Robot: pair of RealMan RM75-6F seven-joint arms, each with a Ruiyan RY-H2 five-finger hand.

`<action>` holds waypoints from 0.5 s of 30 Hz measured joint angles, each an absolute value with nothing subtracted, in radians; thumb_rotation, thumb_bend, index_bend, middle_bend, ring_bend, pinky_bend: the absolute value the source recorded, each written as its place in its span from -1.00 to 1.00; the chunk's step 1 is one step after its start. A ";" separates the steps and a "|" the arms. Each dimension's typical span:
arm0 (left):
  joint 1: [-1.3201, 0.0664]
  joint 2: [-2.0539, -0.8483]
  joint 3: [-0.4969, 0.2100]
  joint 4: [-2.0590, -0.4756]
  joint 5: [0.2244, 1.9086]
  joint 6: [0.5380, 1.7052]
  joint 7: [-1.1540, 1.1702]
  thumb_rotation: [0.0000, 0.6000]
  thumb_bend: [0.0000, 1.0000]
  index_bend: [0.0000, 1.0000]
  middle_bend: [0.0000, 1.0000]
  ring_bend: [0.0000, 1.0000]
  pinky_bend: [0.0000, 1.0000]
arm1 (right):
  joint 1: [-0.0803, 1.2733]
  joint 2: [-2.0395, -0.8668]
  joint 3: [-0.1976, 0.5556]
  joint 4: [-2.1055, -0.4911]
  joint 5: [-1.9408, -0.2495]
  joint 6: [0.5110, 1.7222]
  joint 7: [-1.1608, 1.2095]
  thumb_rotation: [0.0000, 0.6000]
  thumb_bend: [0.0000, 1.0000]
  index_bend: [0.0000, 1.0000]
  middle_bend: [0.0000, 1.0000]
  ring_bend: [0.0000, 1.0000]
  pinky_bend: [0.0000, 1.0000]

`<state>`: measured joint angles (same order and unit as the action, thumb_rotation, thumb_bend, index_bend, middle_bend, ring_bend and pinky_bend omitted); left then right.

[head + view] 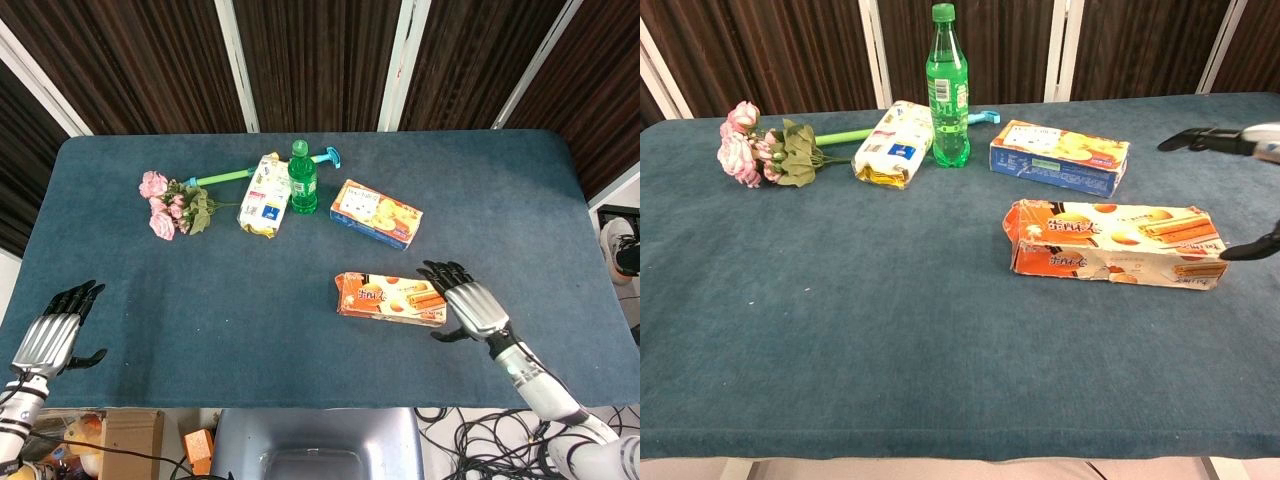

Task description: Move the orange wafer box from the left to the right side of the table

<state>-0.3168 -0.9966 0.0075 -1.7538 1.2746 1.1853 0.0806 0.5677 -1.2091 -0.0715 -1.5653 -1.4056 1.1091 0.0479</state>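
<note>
The orange wafer box (390,298) (1112,243) lies flat on the blue table, right of centre, with nothing holding it. My right hand (466,304) is just off the box's right end, fingers spread and apart from it; in the chest view only its dark fingertips (1196,139) show at the right edge. My left hand (55,330) hovers at the table's near-left corner, fingers spread and empty, and shows only in the head view.
A blue biscuit box (376,213) (1060,155) lies behind the wafer box. A green bottle (302,177) (947,88), a white snack bag (264,196) (893,143) and a pink flower bunch (170,203) (762,147) sit at the back left.
</note>
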 measured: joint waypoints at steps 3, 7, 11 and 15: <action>-0.258 -0.998 0.026 -1.782 1.287 1.279 0.120 1.00 -0.46 -1.00 -1.00 -1.00 -0.85 | 0.492 -1.157 -0.089 -1.635 -1.407 1.222 -0.083 1.00 -0.88 -1.00 -1.00 -1.00 -1.00; -0.157 -1.056 0.052 -1.750 1.336 1.454 0.152 1.00 -0.45 -1.00 -1.00 -1.00 -0.86 | 0.333 -1.136 -0.114 -1.679 -1.416 1.460 -0.265 1.00 -0.88 -1.00 -1.00 -1.00 -1.00; -0.049 -1.156 0.076 -1.649 1.418 1.600 0.164 1.00 -0.44 -1.00 -1.00 -1.00 -0.87 | 0.167 -1.154 -0.126 -1.653 -1.419 1.648 -0.282 1.00 -0.88 -1.00 -1.00 -1.00 -1.00; -0.019 -1.195 0.083 -1.583 1.475 1.648 0.153 1.00 -0.44 -1.00 -1.00 -1.00 -0.88 | 0.115 -1.171 -0.119 -1.611 -1.404 1.679 -0.202 1.00 -0.88 -1.00 -1.00 -1.00 -1.00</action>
<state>-0.0186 -1.1954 0.0833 -1.5834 1.4752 1.6482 0.1527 0.1154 -1.1712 -0.1190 -1.6114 -1.4042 1.6789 -0.2016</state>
